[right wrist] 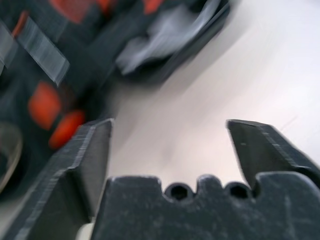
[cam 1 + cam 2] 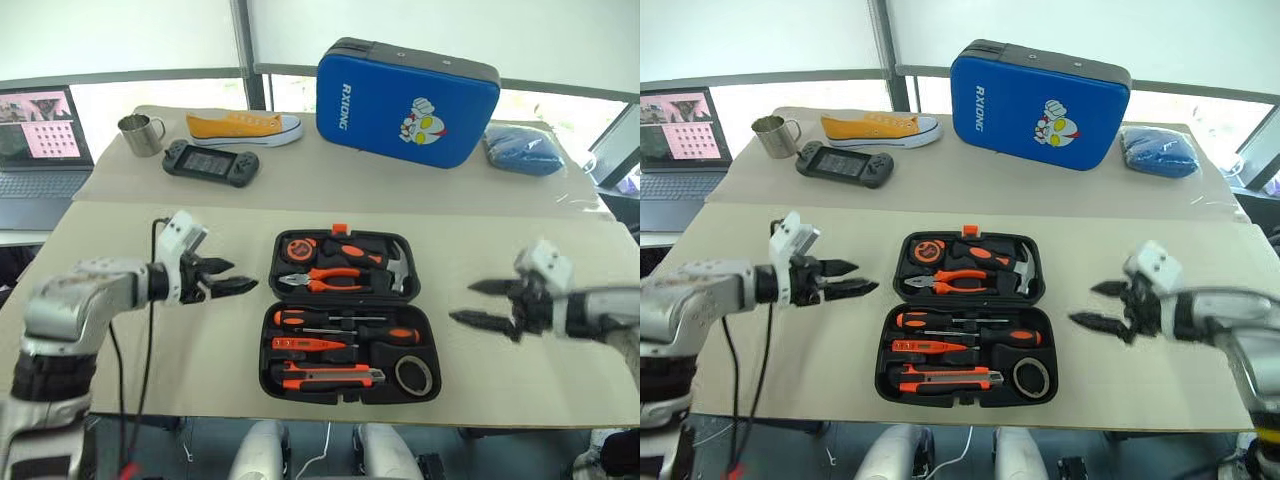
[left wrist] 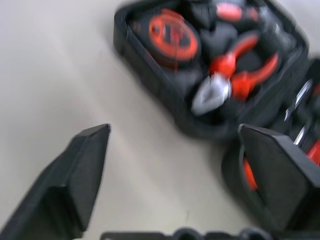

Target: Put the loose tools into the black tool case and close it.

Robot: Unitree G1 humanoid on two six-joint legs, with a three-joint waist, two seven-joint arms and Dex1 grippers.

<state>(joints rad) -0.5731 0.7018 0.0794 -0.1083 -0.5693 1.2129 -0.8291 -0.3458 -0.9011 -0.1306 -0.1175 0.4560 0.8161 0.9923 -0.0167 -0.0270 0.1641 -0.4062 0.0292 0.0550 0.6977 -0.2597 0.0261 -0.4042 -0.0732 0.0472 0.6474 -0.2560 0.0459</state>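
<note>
I see my left claw [image 2: 232, 277] spread wide and holding nothing, hovering above the tabletop [image 2: 150, 340] left of the tool case [image 2: 349, 315]. My right claw [image 2: 485, 304] gapes the same way, empty, to the case's right. The case lies open between them, screwdrivers [image 2: 345, 330], knife [image 2: 330, 377] and tape roll [image 2: 413, 374] in its near half. The left wrist view catches the pliers [image 3: 232, 82] up close

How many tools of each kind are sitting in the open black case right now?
Screwdrivers: 3
Knife: 1
Tape roll: 1
Pliers: 1
Hammer: 1
Tape measure: 1
Total: 8, all in the case
</note>
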